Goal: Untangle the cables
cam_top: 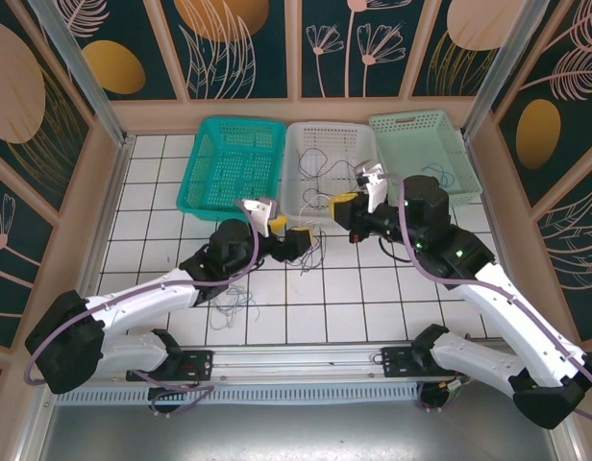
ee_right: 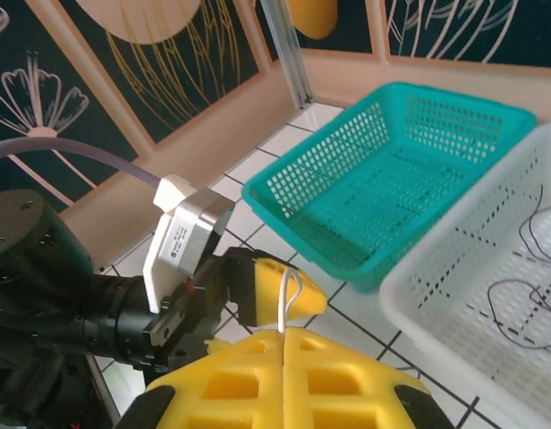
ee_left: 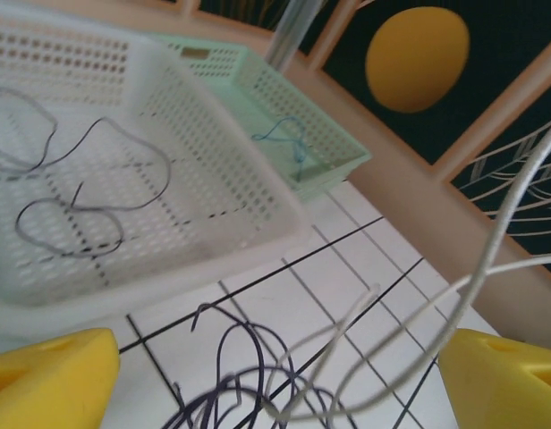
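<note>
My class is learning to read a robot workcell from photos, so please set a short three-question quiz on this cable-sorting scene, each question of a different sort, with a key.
1. True or false: the right gripper is shut on a thin pale grey-white cable.
2. Which perforated plastic basket holds the thin blue cable? A. the teal basket. B. the white basket. C. the pale mint green basket.
3. In a few words: what lies on the white tiled table under the open left gripper?

Key
1. True.
2. C.
3. A loose tangle of thin dark navy cables.
</note>
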Robot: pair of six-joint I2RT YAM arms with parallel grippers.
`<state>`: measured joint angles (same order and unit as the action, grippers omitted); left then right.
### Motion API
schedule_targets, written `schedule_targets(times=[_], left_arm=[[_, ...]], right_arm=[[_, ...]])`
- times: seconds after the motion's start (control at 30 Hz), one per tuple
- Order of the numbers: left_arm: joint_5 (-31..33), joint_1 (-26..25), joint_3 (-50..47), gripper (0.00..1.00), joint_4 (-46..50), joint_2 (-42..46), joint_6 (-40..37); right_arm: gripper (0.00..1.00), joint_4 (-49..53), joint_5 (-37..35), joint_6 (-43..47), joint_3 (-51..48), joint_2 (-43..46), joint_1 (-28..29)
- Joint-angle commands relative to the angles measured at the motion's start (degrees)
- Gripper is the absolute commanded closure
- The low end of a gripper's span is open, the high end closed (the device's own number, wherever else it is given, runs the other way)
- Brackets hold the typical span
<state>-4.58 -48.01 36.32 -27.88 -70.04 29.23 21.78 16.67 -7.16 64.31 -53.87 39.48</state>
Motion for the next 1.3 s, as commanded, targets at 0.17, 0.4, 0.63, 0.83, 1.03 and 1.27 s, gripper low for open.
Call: schedule_targets(times=[0.17,0.4,0.63,0.83,1.03,1.27], left_arm=[[-0.42,-0.29,4.81,0.1,-1.98,1.11,-6.65],[0.35,-0.29,4.7,0.1,1.74,3.16,-9.96],[-7.88,-0.29,9.7,0.12,2.95,-1.41,-16.17],[-7.93,-0.28,13.48,0.15,4.77,-5.2,-20.04],[-12.37,-0.26,15.11,0.58,6.21,-7.48,-21.06],[-6.98,-0.33,12.82,1.0,4.58,-4.22,-20.58]], right_arm=[[1.0,7.5,0.48,3.41,3.95,-3.31,0.49],[1.0,11.4,0.78,4.7,4.11,-5.43,0.51],[1.0,10.51,4.93,5.91,4.32,-5.82,0.51],[1.0,11.35,6.29,7.29,3.64,-5.41,0.5],[1.0,11.2,5.72,7.51,2.79,-3.98,0.41],[0.82,13.37,-7.64,4.93,0.65,-3.16,-0.66]])
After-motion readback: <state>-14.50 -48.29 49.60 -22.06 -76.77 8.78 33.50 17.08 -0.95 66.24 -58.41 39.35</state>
